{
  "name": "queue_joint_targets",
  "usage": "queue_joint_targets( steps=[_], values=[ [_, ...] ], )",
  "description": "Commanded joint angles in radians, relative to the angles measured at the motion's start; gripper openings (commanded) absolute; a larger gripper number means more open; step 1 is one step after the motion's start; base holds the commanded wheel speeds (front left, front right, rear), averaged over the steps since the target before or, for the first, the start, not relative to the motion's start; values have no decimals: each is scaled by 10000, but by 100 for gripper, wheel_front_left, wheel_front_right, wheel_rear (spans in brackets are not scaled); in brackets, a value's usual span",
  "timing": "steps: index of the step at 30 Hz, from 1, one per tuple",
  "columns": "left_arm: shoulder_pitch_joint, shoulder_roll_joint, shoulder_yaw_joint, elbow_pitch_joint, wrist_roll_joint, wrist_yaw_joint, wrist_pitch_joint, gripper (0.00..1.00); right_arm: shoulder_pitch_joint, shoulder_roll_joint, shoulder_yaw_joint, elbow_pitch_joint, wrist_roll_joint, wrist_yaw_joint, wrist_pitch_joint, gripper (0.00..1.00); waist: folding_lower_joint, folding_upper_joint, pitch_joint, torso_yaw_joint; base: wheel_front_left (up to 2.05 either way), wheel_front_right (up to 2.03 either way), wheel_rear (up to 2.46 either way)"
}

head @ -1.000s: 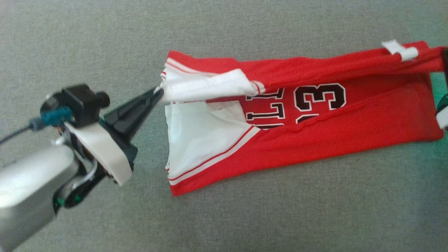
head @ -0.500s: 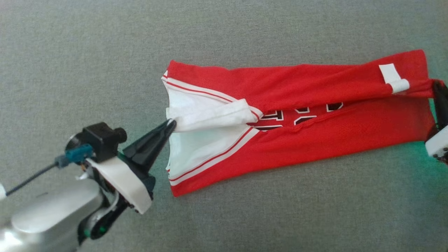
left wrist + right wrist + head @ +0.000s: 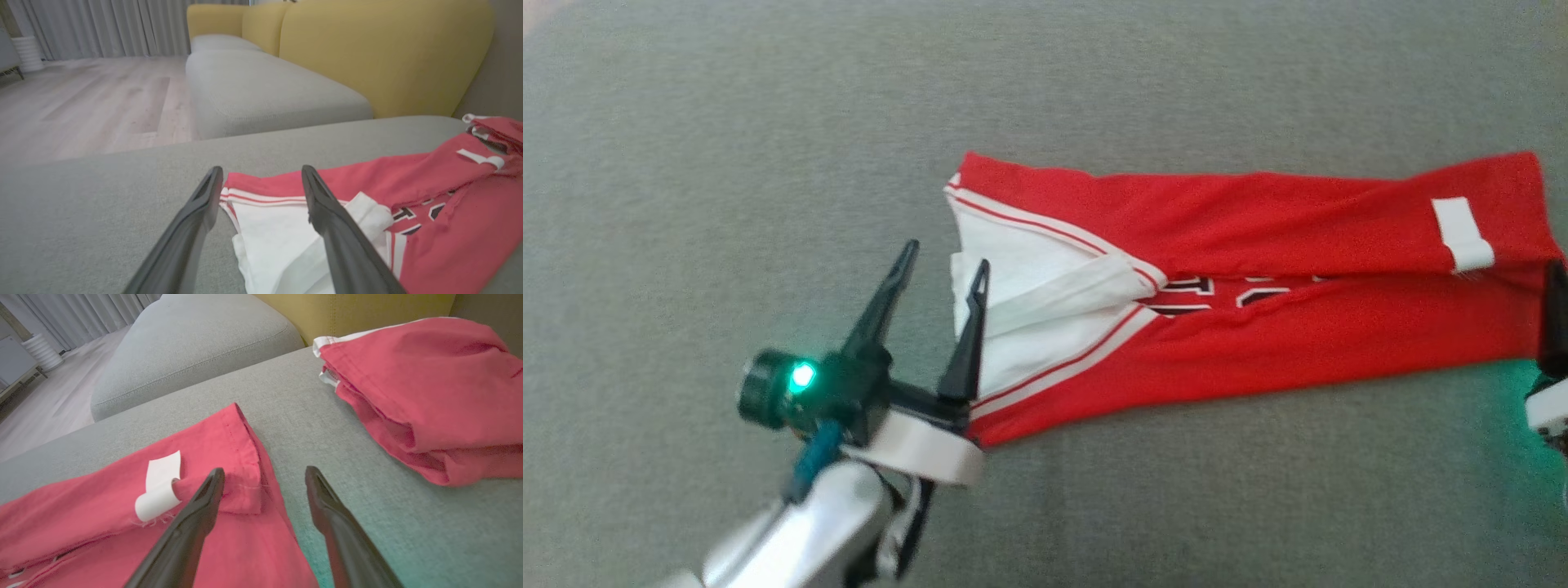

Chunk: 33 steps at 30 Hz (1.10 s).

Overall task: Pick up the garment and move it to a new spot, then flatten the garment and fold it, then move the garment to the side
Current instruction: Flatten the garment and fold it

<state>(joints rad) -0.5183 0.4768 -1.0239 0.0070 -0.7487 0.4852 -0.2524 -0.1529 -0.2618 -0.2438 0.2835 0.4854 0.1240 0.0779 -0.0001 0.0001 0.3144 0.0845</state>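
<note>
The garment is a red jersey with white trim and black numbers. It lies folded into a long band on the grey cushion. My left gripper stands open at its white left end, one finger over the cloth edge and nothing held. The left wrist view shows the same open gripper above the garment. My right gripper is open over the garment's right end, beside a curled white label. One dark finger of it shows at the head view's right edge.
A second folded red garment lies on the cushion just beyond the right gripper. Yellow sofa backs and another grey seat stand behind. Wooden floor and curtains lie past the cushion's edge.
Both grippers have opened and let go of the garment's ends. The carried fold now lies flat on the lower layer. The left gripper has swung so its fingers point up the view; the camera shifted.
</note>
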Motion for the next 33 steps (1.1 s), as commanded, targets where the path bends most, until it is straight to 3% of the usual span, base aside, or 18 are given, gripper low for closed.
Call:
queue_joint_targets(
  steps=[1,4,9,15,16,17,18,24,33],
  values=[
    [403,-51,856,-415,611,189,-90,100,-130,-157,-36,-306,79,67,-104,100,1,-1,-145,293,0,0,0],
    [1464,-781,1933,-864,1666,218,-91,100,-328,-115,-331,1,31,67,-78,100,1,-1,-244,612,0,0,0],
    [2807,-1808,3477,-1405,3105,-161,-92,100,-700,-187,-955,1014,-349,67,400,100,1,-1,-325,1050,0,0,0],
    [3648,-2590,4548,-1629,4669,-628,-92,100,-833,-60,-1218,1975,-717,67,1663,100,1,-1,-419,1290,0,0,0],
    [3754,-2691,4658,-1623,4831,-715,-92,100,-828,-21,-1224,1996,-707,67,1785,69,1,-1,-435,1297,0,0,0],
    [3845,-2786,4768,-1614,4975,-800,-92,100,-810,10,-1230,1994,-703,67,1863,10,1,-1,-451,1296,0,0,0],
    [3926,-2864,4873,-1591,5114,-884,-92,100,-770,33,-1206,1983,-700,67,1931,0,1,-1,-477,1283,0,0,0],
    [4307,-3196,5367,-1431,5498,-1314,-93,100,-525,97,-1432,1654,-640,67,1777,0,1,-1,-676,1035,0,0,0],
    [4723,-3449,5979,-1246,6119,-1924,-93,100,-137,-803,-2521,342,-639,67,1966,0,1,-1,-991,210,0,0,0]
  ],
)
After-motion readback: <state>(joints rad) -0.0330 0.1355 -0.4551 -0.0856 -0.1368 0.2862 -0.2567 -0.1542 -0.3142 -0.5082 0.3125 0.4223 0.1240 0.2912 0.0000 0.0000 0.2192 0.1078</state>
